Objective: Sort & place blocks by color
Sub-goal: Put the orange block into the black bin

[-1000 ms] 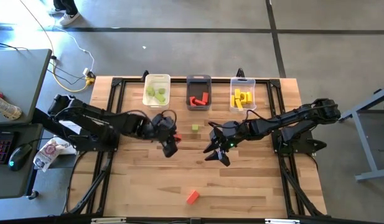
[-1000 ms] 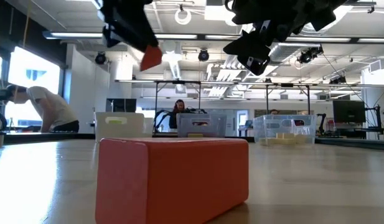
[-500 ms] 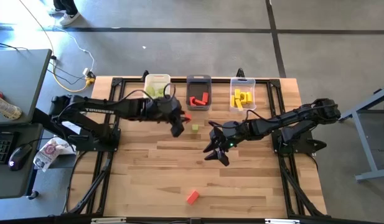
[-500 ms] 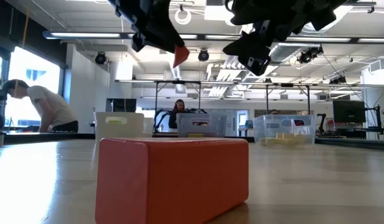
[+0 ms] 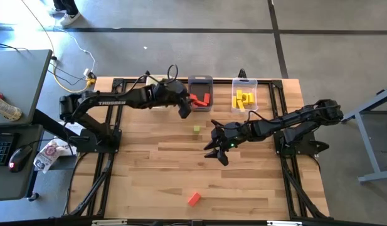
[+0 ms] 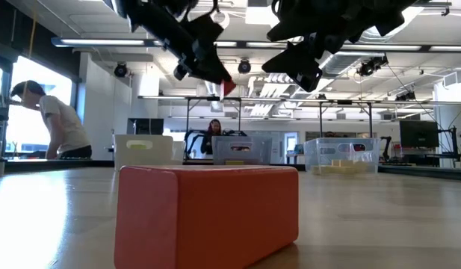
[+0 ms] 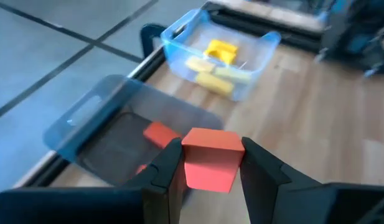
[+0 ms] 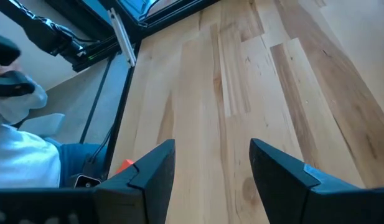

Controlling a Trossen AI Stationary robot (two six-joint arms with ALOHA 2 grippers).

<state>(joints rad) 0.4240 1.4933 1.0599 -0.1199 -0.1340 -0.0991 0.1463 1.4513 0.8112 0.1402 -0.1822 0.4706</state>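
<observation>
Bins sit in a row along the table's far edge, toward twelve o'clock: white bin (image 5: 158, 86) with green pieces, dark grey bin (image 5: 200, 80) with red, clear bin (image 5: 246, 83) with yellow. Your left gripper (image 7: 207, 163) is clamped on a red block (image 7: 210, 158) and hangs at the grey bin's nine o'clock side, likely so it can drop red with red. "TROSSEN" reads on that arm. A green cube (image 5: 197, 129) lies at centre; at its four o'clock your right gripper (image 8: 213, 164) hovers, fingers apart, holding nothing. Another red block (image 5: 194, 199) waits at six o'clock.
</observation>
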